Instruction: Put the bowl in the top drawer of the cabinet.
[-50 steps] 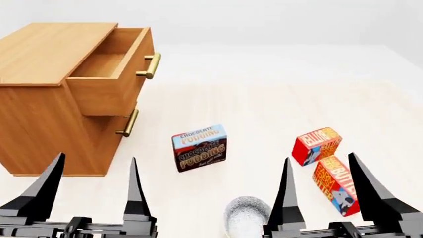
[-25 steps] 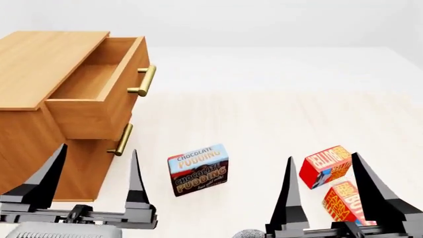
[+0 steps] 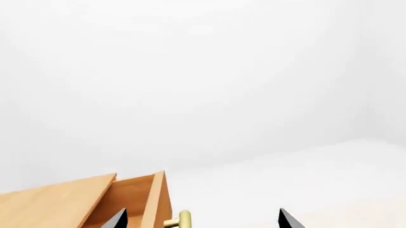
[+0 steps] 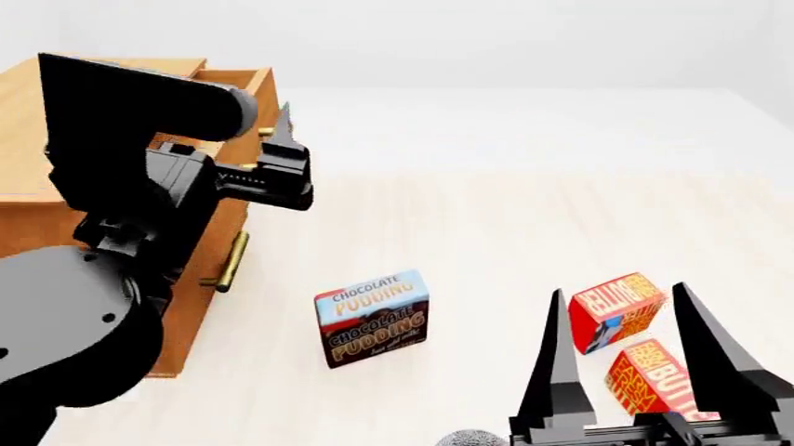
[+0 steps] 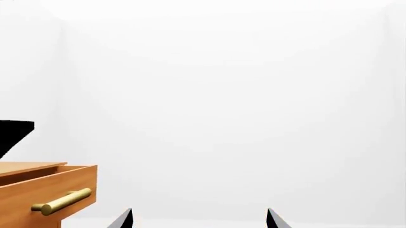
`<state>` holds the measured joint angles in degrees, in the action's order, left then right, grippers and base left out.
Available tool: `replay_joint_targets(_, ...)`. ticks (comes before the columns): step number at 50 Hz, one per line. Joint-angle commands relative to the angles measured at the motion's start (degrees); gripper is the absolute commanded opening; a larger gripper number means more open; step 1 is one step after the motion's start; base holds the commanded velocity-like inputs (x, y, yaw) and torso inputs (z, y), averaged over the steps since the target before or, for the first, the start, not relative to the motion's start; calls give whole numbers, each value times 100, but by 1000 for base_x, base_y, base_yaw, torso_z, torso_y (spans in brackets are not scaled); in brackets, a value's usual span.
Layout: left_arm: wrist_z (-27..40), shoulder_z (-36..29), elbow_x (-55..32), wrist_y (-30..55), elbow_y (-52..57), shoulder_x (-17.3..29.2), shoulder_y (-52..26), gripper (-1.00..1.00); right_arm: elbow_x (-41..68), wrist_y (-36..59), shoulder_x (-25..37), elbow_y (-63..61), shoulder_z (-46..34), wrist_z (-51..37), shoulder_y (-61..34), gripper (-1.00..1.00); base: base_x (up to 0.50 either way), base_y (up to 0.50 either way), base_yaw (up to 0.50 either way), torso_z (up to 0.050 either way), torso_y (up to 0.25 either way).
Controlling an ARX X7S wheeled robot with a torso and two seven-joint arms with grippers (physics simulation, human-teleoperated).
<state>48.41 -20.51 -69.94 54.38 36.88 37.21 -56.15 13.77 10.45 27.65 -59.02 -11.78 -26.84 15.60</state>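
Observation:
Only a speckled grey sliver of the bowl (image 4: 469, 439) shows at the head view's bottom edge, just left of my right gripper (image 4: 630, 367), which stands open and empty above the floor. The cabinet (image 4: 19, 102) stands at the left with its top drawer (image 4: 233, 76) pulled out. My raised left arm (image 4: 125, 167) covers most of it. The left gripper (image 3: 201, 221) is open and empty in front of the drawer (image 3: 136, 199), near its brass handle (image 3: 184, 219). One left finger (image 4: 283, 125) points up beside the drawer front. The right wrist view shows the drawer (image 5: 51, 190) and its handle (image 5: 60, 202).
A chocolate pudding box (image 4: 372, 318) stands on the pale floor in the middle. Two red-and-orange boxes (image 4: 615, 311) (image 4: 652, 381) lie at the right, close to my right gripper. The lower drawer's handle (image 4: 231, 260) shows below the left arm.
My left arm has risen from the bottom of the head view to in front of the cabinet's open top drawer. The right gripper has hardly moved. Earlier the view shifted, leaving the bowl almost out of sight.

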Motion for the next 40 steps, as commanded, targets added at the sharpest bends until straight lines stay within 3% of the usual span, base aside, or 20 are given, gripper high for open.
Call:
replay_joint_targets(1, -75, -751, -623, 927, -1985, -423, -2063, 100, 273, -97, 319, -81, 123, -237, 38, 100, 0, 0, 0, 0, 0)
replay_joint_targets(9, -508, -1190, -201, 1185, -3255, -814, -2791, 100, 388, -297, 488, 1, 135, -374, 77, 100, 0, 0, 0, 0, 0)
replay_joint_targets(19, -771, -1368, -264, 1472, -4502, -1108, -3050, 100, 460, -525, 614, 31, 235, -439, 226, 100, 0, 0, 0, 0, 0)
replay_joint_targets(32, 369, -1074, -1444, 3139, -7130, -1831, -3899, 100, 432, -746, 637, 156, 201, -462, 317, 100, 0, 0, 0, 0, 0)
replay_joint_targets(40, 888, -914, -1692, 3119, -8175, -1981, -4249, 100, 501, -866, 683, 202, 282, -481, 371, 100, 0, 0, 0, 0, 0)
